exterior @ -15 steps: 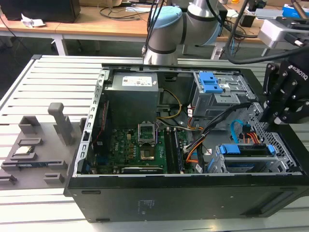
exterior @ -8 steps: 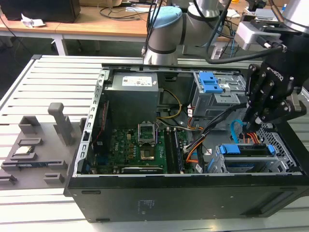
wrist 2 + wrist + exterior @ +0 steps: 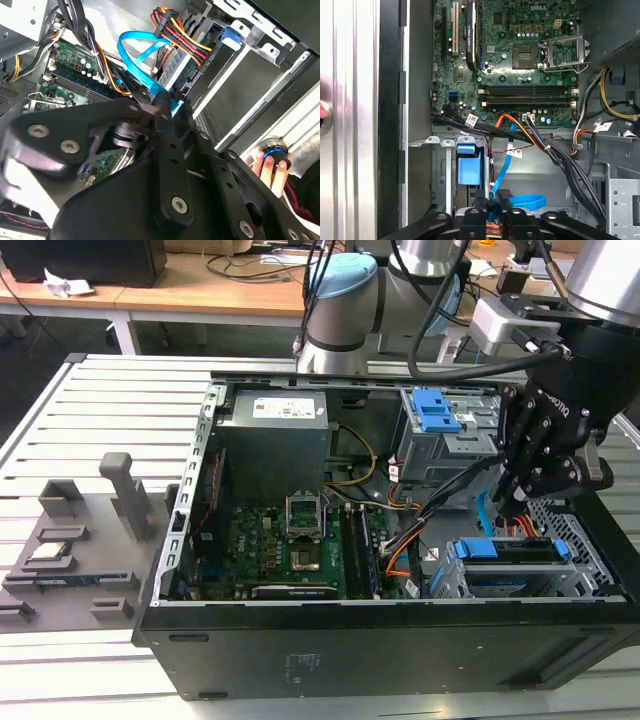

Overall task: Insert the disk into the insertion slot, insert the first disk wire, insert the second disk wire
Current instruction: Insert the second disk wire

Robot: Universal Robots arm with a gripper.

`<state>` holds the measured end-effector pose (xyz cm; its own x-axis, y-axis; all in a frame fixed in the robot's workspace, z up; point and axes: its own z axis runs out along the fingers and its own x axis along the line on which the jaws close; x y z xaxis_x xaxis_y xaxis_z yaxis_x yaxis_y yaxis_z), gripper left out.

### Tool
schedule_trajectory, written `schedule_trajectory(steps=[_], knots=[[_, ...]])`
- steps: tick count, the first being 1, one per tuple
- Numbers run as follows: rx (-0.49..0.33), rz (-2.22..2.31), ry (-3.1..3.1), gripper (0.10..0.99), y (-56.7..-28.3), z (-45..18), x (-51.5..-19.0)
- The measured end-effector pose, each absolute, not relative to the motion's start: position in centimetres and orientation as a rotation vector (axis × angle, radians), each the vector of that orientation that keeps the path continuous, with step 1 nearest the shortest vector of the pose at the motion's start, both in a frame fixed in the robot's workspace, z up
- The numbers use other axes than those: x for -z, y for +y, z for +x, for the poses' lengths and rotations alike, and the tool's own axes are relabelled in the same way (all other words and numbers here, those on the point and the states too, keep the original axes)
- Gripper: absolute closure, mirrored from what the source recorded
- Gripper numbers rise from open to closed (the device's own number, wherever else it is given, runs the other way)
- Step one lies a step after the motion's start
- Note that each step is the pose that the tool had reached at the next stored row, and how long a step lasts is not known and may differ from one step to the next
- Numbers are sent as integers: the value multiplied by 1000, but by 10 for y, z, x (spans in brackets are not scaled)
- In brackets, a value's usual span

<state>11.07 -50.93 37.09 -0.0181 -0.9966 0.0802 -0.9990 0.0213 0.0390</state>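
Observation:
The disk (image 3: 510, 550), dark metal in a bright blue caddy (image 3: 469, 169), lies seated in the insertion slot (image 3: 495, 583), a silver cage at the case's corner on the exterior view's right. A connector with red, yellow and black wires (image 3: 175, 27) sits at the disk's end (image 3: 181, 67). My black gripper (image 3: 515, 495) hangs just above that end. In the second wrist view my gripper (image 3: 167, 107) is shut on the connector of a flat blue wire (image 3: 132, 42), close to the disk's end. The blue wire (image 3: 527, 201) loops beside my gripper (image 3: 492, 217).
The open case holds a green motherboard (image 3: 290, 540), a grey power supply (image 3: 275, 435) and a taller bay with blue latches (image 3: 440, 430). Black and orange cable bundles (image 3: 545, 145) cross beside the cage. A grey fixture (image 3: 80, 540) lies outside the case. A person's hand (image 3: 272, 165) rests by a blue-ringed knob.

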Motion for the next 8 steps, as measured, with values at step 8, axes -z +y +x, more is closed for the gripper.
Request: schedule_trajectory(steps=[8], knots=[[-44, 2140, -2183, 925, -514, 111, -371]])
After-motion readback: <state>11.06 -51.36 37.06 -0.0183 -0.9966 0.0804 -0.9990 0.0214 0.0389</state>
